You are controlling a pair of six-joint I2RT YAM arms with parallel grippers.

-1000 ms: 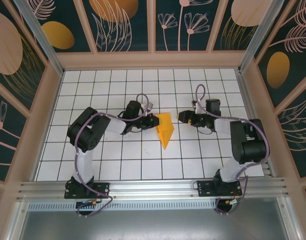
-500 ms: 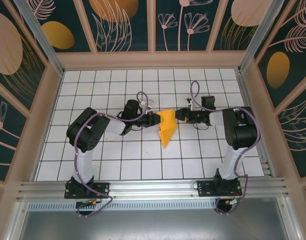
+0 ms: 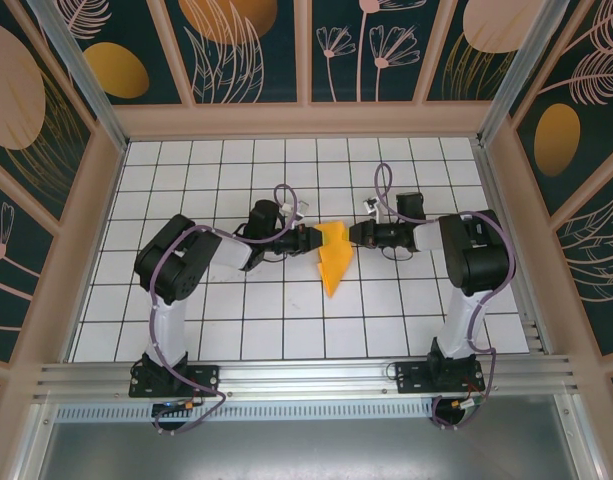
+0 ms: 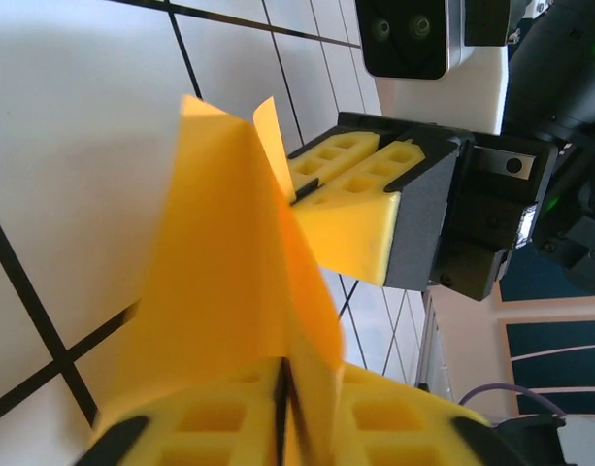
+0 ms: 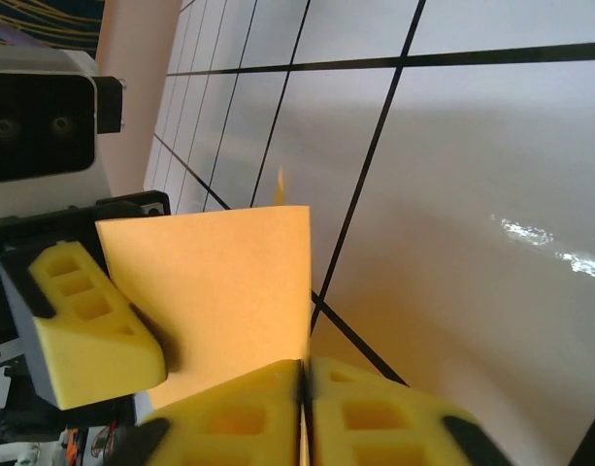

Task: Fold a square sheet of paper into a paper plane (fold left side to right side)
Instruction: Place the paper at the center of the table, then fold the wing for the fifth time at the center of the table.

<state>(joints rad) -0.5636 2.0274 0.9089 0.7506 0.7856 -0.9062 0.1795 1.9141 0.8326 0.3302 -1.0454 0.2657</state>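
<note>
Reaching in from both sides, the two arms bend at the elbow and stretch their forearms toward each other low over the table (image 3: 236, 330). The left gripper (image 3: 312, 240) pinches the left side of the plane (image 3: 332, 262), its yellow pads pressed tight on the paper. The right gripper (image 3: 353, 234) faces it and bites the right side the same way. The plane sits between them in the middle of the table, wide end at the jaws, point aimed toward the arms' bases.
</note>
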